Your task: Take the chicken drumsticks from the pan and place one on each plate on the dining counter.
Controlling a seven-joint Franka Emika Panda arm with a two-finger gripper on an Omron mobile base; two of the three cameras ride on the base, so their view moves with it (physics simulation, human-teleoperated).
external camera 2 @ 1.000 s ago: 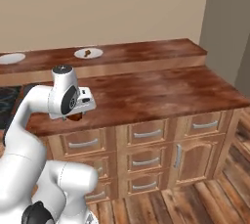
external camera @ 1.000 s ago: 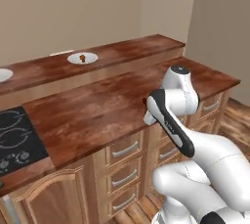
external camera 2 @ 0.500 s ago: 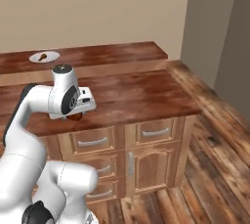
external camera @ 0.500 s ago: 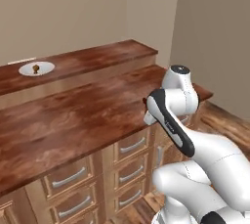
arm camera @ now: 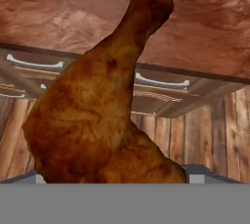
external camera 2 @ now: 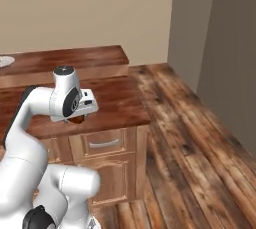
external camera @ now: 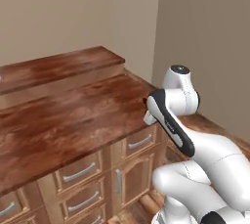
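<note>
Between the fingers of the hand (external camera 2: 76,118) sits a chicken drumstick (arm camera: 100,115), glossy reddish-brown, its bulbous end pressed down at the fingertips and its thin bone end tilting away toward the wood beyond. The hand is pinching it: in the hand view the meat rises straight out from where the tips stand, hiding most of them. From the right base view a dark brown lump shows just under the white wrist block, which is that same drumstick seen small.

The hand hangs at the near edge of the lower bench (external camera: 73,120), a reddish-brown wooden top with strong grain. Below that edge run pale wood drawer fronts (external camera 2: 105,143) with curved silver handles, and a cupboard door (external camera: 133,179) beside them in the left base view. In the hand view the drawer handles pass behind the drumstick, with plank flooring under them.

Behind the lower bench, stepped up higher, runs the dining counter (external camera: 58,66), the same polished wood. At its far left end in the right base view, the rim of a white plate (external camera 2: 5,61) shows at the picture's edge; I cannot tell whether anything lies on it.

The wooden floor (external camera 2: 200,163) stretches off to the right, meeting beige walls. No writing, brand or label can be read on anything.
</note>
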